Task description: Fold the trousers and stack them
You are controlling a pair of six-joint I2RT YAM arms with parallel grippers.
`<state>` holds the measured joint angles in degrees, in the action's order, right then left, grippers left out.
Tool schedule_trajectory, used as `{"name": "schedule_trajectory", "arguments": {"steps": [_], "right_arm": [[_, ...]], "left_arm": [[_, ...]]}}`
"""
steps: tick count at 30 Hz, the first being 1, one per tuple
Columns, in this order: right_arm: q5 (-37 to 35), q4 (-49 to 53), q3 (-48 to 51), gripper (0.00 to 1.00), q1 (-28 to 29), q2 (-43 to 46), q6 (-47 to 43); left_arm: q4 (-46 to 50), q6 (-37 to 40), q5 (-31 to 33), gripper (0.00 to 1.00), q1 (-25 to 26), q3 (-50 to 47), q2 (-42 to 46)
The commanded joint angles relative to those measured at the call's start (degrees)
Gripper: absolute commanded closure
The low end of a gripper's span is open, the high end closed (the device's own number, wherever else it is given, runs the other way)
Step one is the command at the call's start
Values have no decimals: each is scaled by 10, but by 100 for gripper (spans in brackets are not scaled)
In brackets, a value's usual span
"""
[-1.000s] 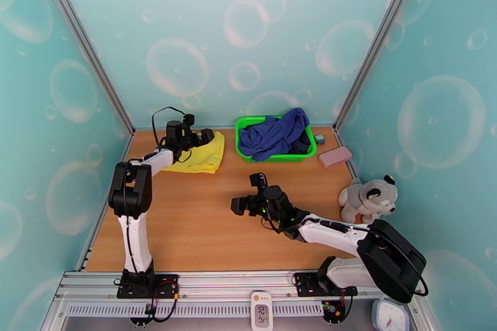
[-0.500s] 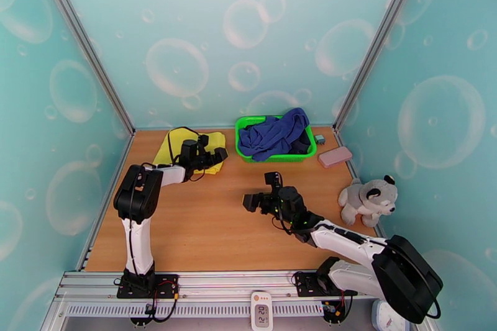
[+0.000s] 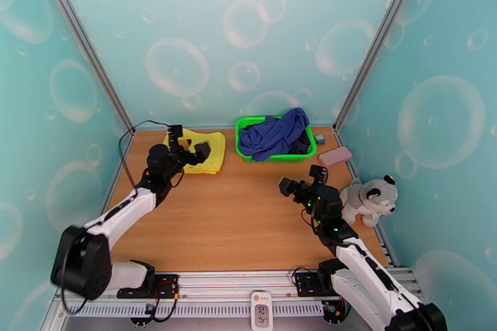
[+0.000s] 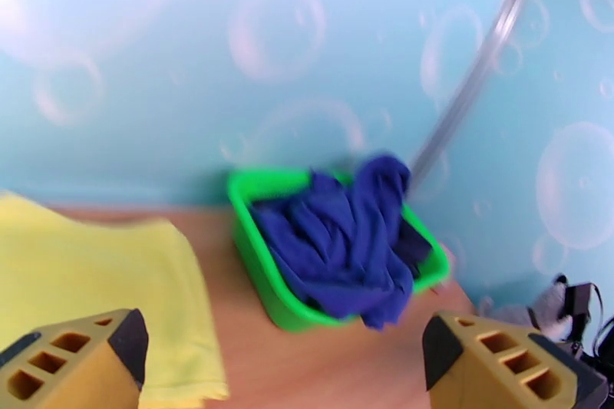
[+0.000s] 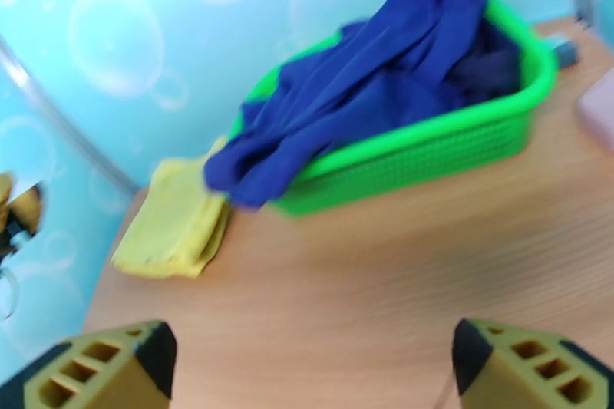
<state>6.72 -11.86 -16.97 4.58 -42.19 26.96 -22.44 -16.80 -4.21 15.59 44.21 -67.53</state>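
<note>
The yellow trousers (image 3: 212,152) lie folded flat at the table's back left, seen too in the left wrist view (image 4: 84,280) and the right wrist view (image 5: 180,222). My left gripper (image 3: 197,151) hovers above them, open, with nothing between its fingers (image 4: 282,341). My right gripper (image 3: 287,186) hangs open and unloaded over the table's right half, well apart from the trousers, facing the back (image 5: 311,349).
A green basket (image 3: 245,151) holding a dark blue garment (image 3: 276,133) stands at the back centre. A pink case (image 3: 335,156) and a small grey block (image 3: 319,138) lie to its right. A grey plush dog (image 3: 368,197) sits at the right edge.
My left arm still reaches over the yellow trousers at the back left. My right arm has moved right, away from the table's middle. Both grippers stayed open.
</note>
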Motion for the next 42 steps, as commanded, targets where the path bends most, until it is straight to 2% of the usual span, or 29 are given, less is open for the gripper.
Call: {"name": "schedule_trajectory", "arguments": {"steps": [1,3,7,8,10,11,14,18,20,23,25,26,27,28,30,32,34,35,37,40,42], "right_arm": [[-25,-45,46,1,-62,11,-62],[-67,-84,67,1,-98,2,-20],[-12,-206,101,1,-174,-32,8],[-13,-229,102,1,-178,-38,-2],[-9,-248,99,1,-172,-40,-93],[-31,-240,96,1,-167,-39,-125],[-67,-238,104,1,-172,-44,-177],[-75,-349,165,1,-174,-72,-188],[-66,-357,158,1,-166,-88,-199],[-61,-446,162,1,-150,-148,-202],[-39,-512,159,1,-140,-205,-195],[-34,-532,151,1,-132,-231,-194],[-34,-550,145,1,-126,-254,-193],[-36,-574,139,1,-118,-280,-193],[-35,-639,134,1,-105,-332,-204],[-56,-690,128,1,-86,-403,-227],[-49,-825,132,1,-82,-501,-239],[-53,-860,144,1,-83,-509,-237],[-83,-776,137,1,-85,-469,-218],[-21,-644,65,1,-85,-471,-240],[-6,-565,21,1,-74,-471,-262]], "left_arm": [[113,46,244,1,-46,-97,74],[92,60,276,1,-81,-174,139],[-72,97,271,1,-112,-343,230],[-111,97,268,1,-115,-370,234],[-200,91,250,1,-123,-413,219],[-229,86,242,1,-129,-421,199],[-290,92,211,1,-143,-419,127],[-406,103,187,1,-154,-406,19],[-420,99,180,0,-161,-377,-32],[-447,99,151,1,-171,-338,-104],[-503,100,140,1,-176,-337,-169],[-570,105,123,1,-181,-348,-212],[-608,117,110,1,-180,-356,-223],[-547,110,99,1,-181,-351,-195],[-599,116,101,1,-182,-358,-217],[-555,110,99,0,-182,-349,-204],[-555,117,92,1,-181,-344,-207],[-545,117,92,1,-180,-340,-207],[-531,118,96,1,-178,-331,-208],[-479,122,101,1,-172,-304,-209],[-479,131,98,1,-169,-301,-211]]}}
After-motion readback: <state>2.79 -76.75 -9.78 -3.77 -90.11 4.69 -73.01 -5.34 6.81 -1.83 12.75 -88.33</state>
